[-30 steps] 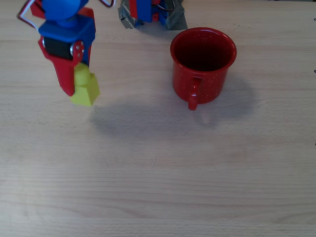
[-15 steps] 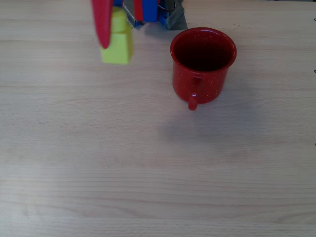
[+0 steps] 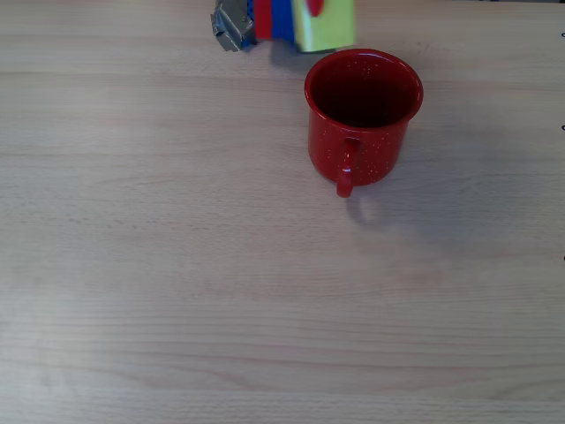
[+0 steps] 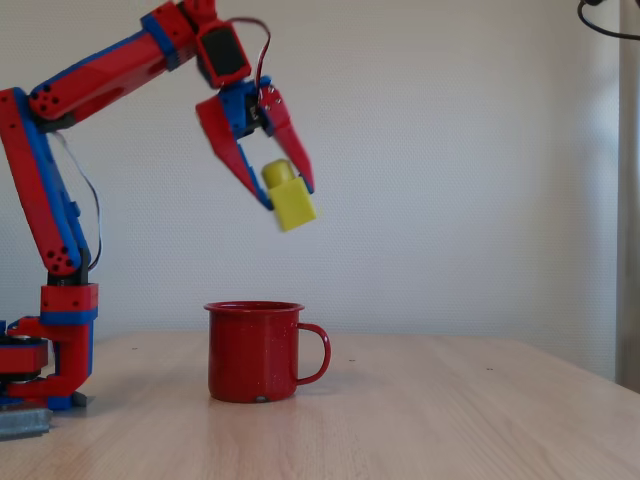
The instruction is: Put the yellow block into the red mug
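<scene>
One red mug standing near the tabletop's far edge in the overhead view, one yellow block aloft above the mug in the fixed view, one red-and-blue arm, one gripper, two red fingers

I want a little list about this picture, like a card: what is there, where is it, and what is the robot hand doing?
gripper: shut on the yellow block, up in the air
yellow block: held high above the table, tilted, over the mug's right side in the fixed view
red mug: upright on the table, nothing seen inside, handle to the right in the fixed view
table: light wood
block in mug: not yet
</scene>
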